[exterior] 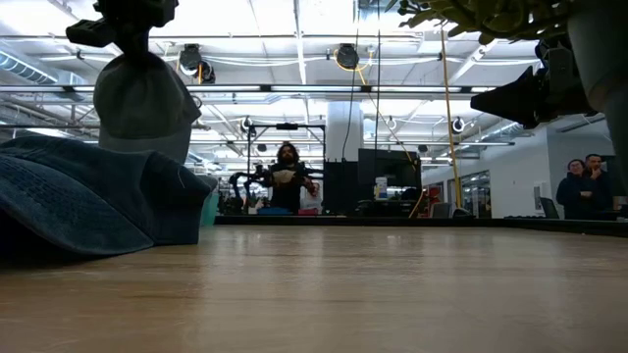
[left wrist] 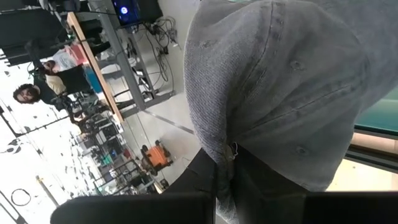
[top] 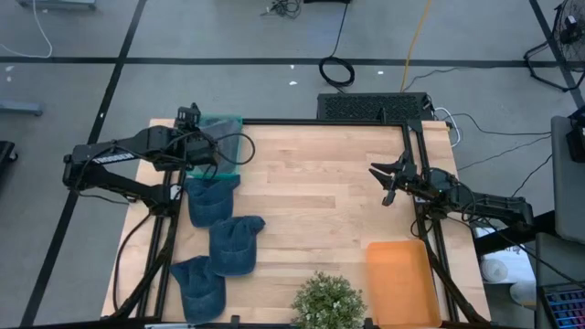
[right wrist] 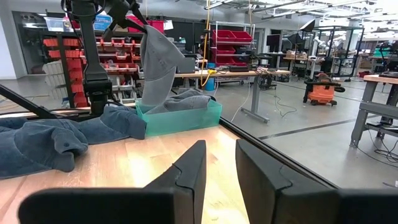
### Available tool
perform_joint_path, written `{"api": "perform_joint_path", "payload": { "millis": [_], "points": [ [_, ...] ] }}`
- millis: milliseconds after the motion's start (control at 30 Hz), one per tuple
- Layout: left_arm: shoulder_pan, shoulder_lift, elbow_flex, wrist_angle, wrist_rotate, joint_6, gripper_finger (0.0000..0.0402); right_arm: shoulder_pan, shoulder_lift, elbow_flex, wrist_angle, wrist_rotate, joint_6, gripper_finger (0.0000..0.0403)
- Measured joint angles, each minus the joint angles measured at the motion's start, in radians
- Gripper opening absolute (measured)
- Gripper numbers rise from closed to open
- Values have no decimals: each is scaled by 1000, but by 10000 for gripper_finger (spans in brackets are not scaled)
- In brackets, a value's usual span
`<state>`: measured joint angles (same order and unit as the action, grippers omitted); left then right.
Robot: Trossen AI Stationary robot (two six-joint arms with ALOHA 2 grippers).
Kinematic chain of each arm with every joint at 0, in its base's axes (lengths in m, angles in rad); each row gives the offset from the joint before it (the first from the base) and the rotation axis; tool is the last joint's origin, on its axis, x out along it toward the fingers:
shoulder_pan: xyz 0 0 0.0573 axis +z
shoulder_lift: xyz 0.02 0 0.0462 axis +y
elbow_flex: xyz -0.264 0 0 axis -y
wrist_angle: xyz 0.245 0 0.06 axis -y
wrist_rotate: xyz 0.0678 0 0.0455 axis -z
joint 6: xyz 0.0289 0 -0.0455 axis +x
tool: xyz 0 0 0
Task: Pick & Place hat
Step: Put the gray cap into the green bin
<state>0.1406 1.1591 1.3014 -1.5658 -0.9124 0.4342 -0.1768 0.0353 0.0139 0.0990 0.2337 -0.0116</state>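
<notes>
The worktop (top: 311, 192) is pale wood with a smooth, faintly sheened finish. The grey hat (left wrist: 280, 93) is finely woven matt cloth with visible stitched seams. The blue hats (top: 224, 239) look like soft, rumpled denim-like cloth. The teal bin (right wrist: 180, 118) is translucent plastic, and the orange tray (top: 400, 283) is matt, smooth plastic.

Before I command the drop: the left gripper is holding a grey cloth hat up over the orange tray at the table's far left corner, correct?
Not quite. The tray under the grey cloth hat is the teal plastic bin, not the orange tray, which lies near the right arm. The right wrist view shows the hat hanging from the left gripper above the teal bin; the high view confirms the corner.
</notes>
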Motion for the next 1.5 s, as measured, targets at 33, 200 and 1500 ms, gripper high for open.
{"api": "perform_joint_path", "payload": {
  "millis": [33,200,1500],
  "points": [
    [-1,0,0,0,0,-2,22,0,0,0,0,0,0,73],
    [-1,0,0,0,0,-18,22,0,0,0,0,0,0,73],
    [-26,0,0,-1,-54,-13,22,0,0,0,0,0,0,73]
  ]
}}
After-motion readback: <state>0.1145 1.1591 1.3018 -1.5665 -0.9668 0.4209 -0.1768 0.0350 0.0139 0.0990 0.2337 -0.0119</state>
